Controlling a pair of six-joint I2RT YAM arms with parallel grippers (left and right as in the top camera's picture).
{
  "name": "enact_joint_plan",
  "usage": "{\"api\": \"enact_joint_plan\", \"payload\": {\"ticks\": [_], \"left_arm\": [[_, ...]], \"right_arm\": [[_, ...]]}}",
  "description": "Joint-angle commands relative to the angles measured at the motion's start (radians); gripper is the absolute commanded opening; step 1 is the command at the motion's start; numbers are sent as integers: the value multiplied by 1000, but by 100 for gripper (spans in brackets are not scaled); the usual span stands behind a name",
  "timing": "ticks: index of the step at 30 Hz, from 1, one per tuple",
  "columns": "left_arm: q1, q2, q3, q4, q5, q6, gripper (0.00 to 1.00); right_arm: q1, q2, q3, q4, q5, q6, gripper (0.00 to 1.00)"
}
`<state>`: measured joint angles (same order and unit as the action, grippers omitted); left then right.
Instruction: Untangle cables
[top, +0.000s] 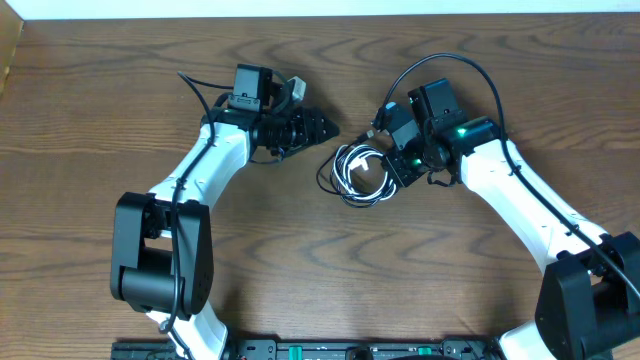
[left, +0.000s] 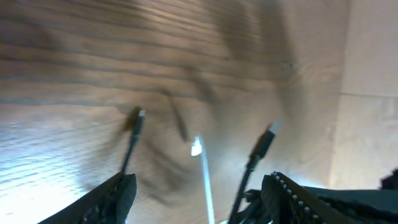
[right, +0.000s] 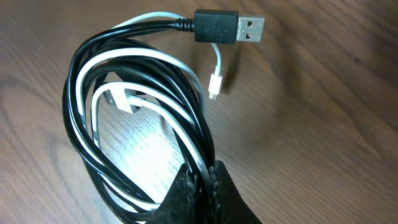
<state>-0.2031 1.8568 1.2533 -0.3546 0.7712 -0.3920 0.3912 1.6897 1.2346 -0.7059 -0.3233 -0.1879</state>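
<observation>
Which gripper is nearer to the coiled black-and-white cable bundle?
Right. The right gripper is pinching the loops of the cable bundle; the left gripper sits apart from it, off to the coil's left in the overhead view.

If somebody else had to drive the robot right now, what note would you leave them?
Left end effector: open, beside the coil; its wrist view is blurred, but nothing looks clamped.
Right end effector: shut on the coil, pinching loops of both cords together.
Cables: the long black flexible cord and the short white flexible cord are wound into one coil over the brown wooden table, between the arms. The black USB plug and the small white plug stick out free.
Done: coil grasped.
Left: draw the white cord out of the black loops; nothing is separated yet.
</observation>
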Motion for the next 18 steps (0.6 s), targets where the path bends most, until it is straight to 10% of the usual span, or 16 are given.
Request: {"api": "enact_joint_plan", "payload": {"ticks": [1,18], "left_arm": [[3,-14,19,-2,59,13,69],[-59,46,11,-39,16,13,67]], "right_arm": [[2,-24,1,-2,-90,-47,1],[1,-28,1,-9,-95,-46,1]]}}
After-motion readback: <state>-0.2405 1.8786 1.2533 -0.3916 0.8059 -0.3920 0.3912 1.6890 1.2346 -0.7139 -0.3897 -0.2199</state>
